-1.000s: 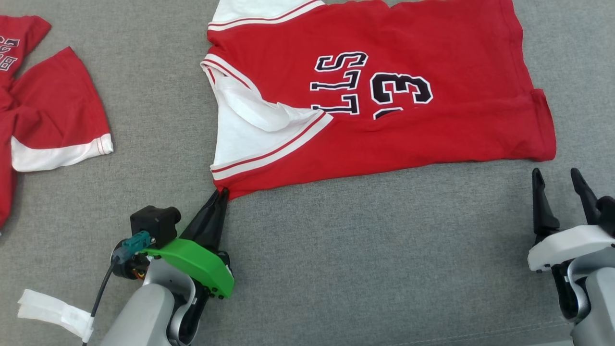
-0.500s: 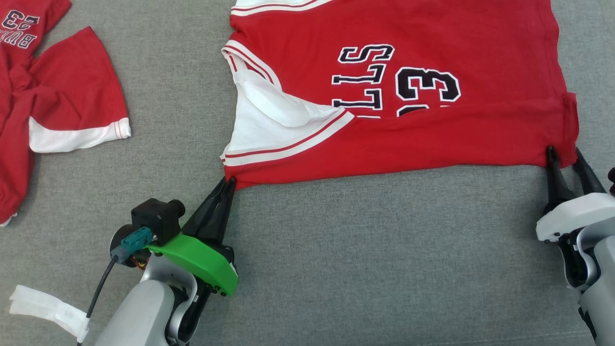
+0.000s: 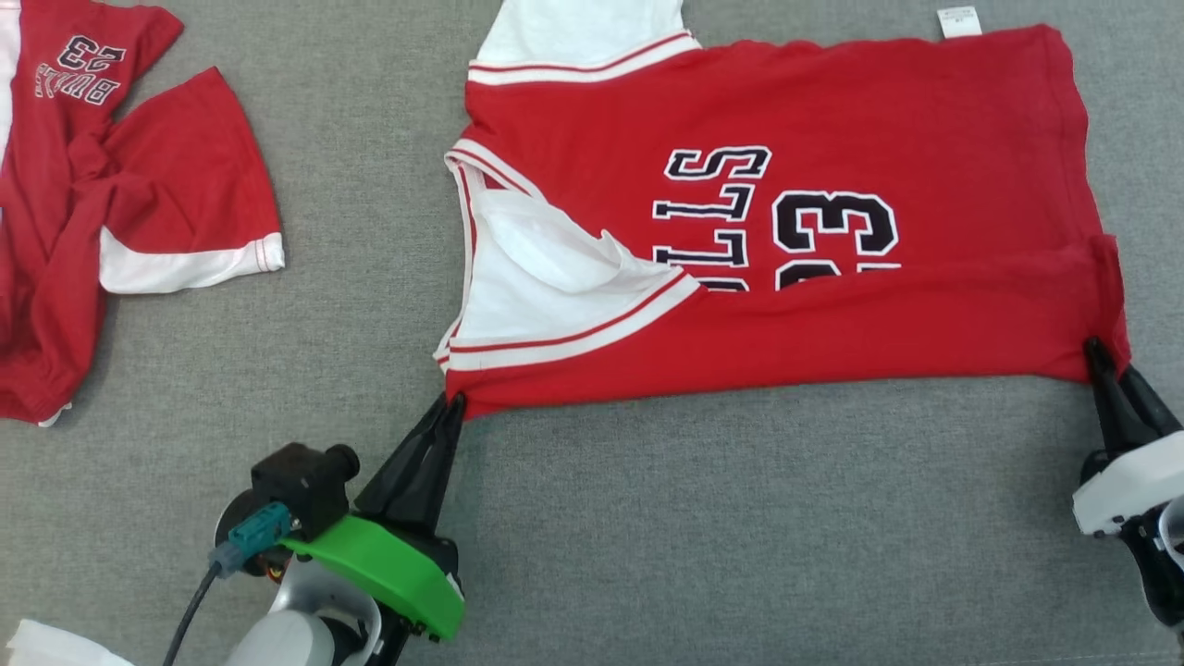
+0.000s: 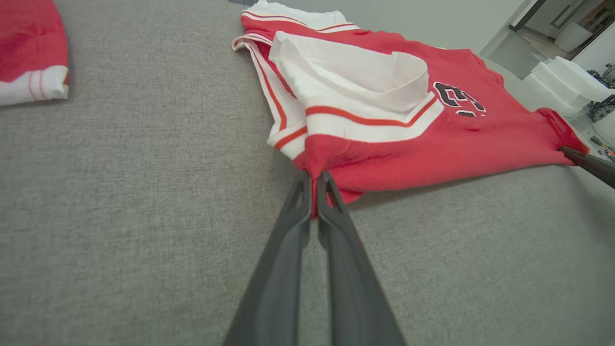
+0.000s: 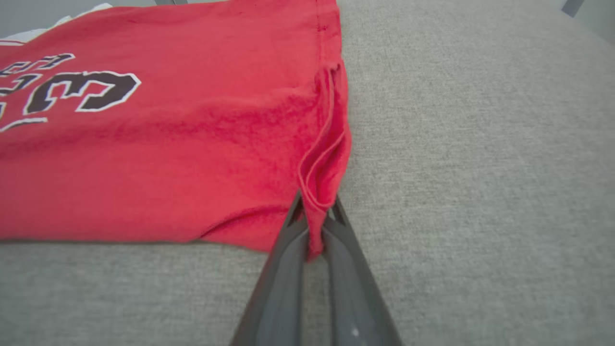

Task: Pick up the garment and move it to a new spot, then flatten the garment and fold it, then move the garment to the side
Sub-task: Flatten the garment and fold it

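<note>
The garment [image 3: 832, 129] is a red jersey with white sleeves and a black 23, lying sideways on the grey surface with its near part folded over. My left gripper [image 3: 453, 400] is shut on the jersey's near left corner [image 4: 317, 166], just below the white sleeve band. My right gripper [image 3: 1098, 350] is shut on the near right corner, where the red hem [image 5: 319, 192] bunches between the dark fingers [image 5: 288, 250]. In the left wrist view the right gripper's tip [image 4: 584, 162] shows at the far corner.
A second red and white jersey [image 3: 111, 203] lies crumpled at the far left. A white strip [image 3: 46, 643] sits by the left arm at the bottom edge. Grey fabric [image 3: 740, 536] stretches between the arms.
My right gripper moved up to the jersey's near right corner and shut on it. The left gripper kept its hold. The head camera shifted, so the whole scene sits lower and to the right.
</note>
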